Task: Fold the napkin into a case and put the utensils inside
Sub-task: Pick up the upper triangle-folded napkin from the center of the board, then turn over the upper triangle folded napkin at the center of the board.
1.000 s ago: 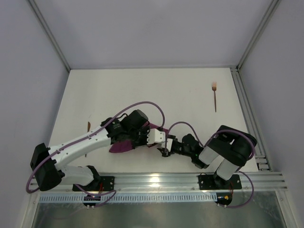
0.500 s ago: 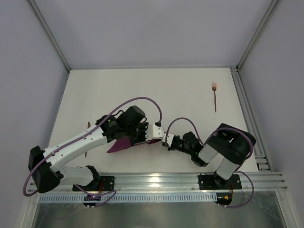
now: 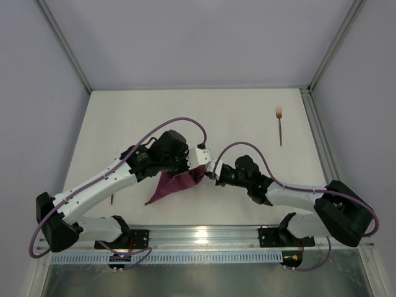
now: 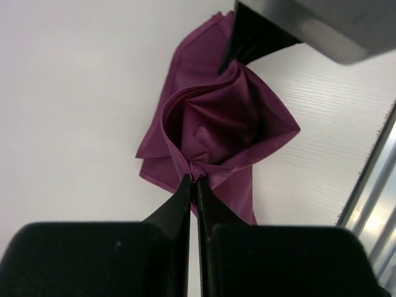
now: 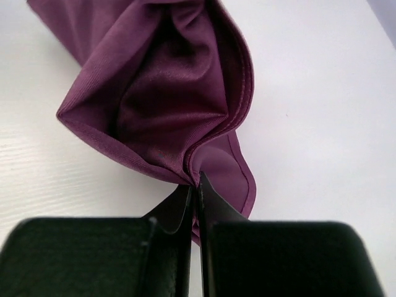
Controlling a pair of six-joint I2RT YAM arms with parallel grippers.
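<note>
We judge the task to be at its very start: the napkin [image 3: 175, 185] is no case yet, only a bunched maroon-purple cloth lifted at its top and drooping to a point on the table [image 3: 154, 117]. The left gripper [image 3: 205, 167] has its fingers pressed together on a gathered pinch of the napkin's edge; in its wrist view [image 4: 197, 181] the cloth [image 4: 226, 127] puckers right at the tips. The right gripper [image 3: 214, 177] is likewise closed tight on the napkin, and its wrist view [image 5: 194, 184] shows several layers [image 5: 164, 102] funnelling into the fingertips. The two grips sit just beside each other at the napkin's upper right, so the cloth hangs in loose folds between and below them rather than stretched flat. The fork [image 3: 280, 127] lies well apart from the napkin, up and to its right, untouched. On the napkin's other side, a thin brown sliver [image 3: 112, 199] shows under the left arm [image 3: 99, 182]; it may be the second utensil, though it is too small for us to tell. As we read it, everything is left to do: spreading the napkin out, folding it into a narrow pouch, then fetching both utensils and slipping them in. Grips this close together will probably have to part before any clean fold can be made.
</note>
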